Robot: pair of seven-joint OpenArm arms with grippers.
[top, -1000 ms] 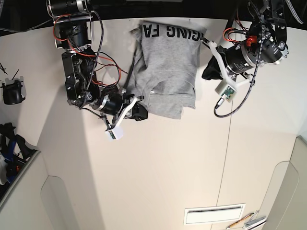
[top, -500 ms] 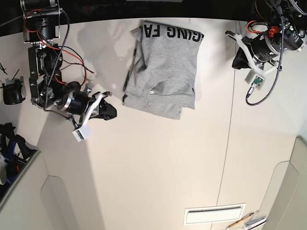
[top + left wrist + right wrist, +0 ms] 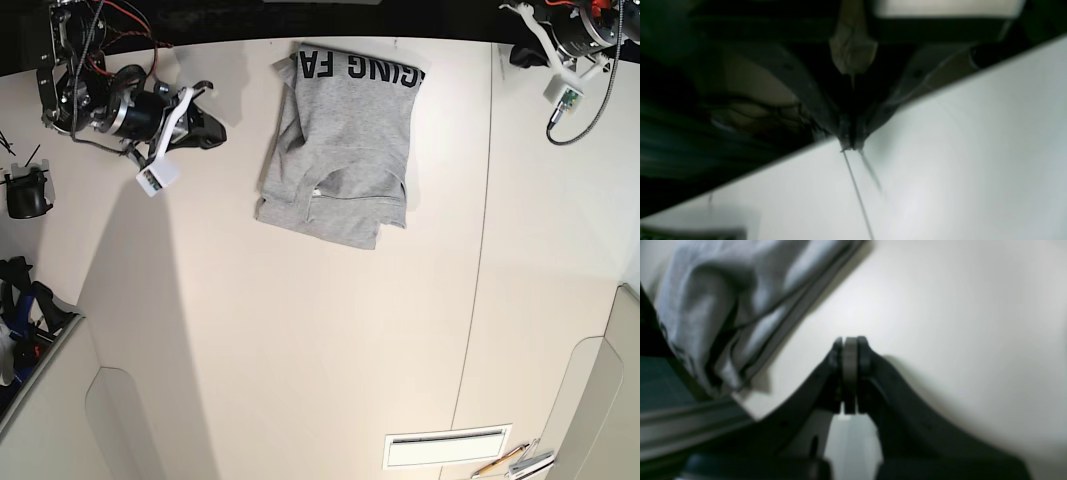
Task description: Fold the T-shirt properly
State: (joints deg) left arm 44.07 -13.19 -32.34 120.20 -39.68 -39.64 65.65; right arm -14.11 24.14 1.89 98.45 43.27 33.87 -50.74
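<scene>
T-shirt (image 3: 340,150) folded, lies free near table (image 3: 330,360) far edge. Right gripper (image 3: 850,350) pinched empty, beside shirt. Left gripper (image 3: 850,145) pinched empty, well apart. Judgement: park arms without brushing cloth.

Black arms (image 3: 90,95), red-black cables (image 3: 110,15)

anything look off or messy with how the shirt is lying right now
The T-shirt lies folded but untidy: its lower hem is slanted and uneven, its left side bunches in wrinkles, and the black lettering is cut off at the folded sides.
</scene>
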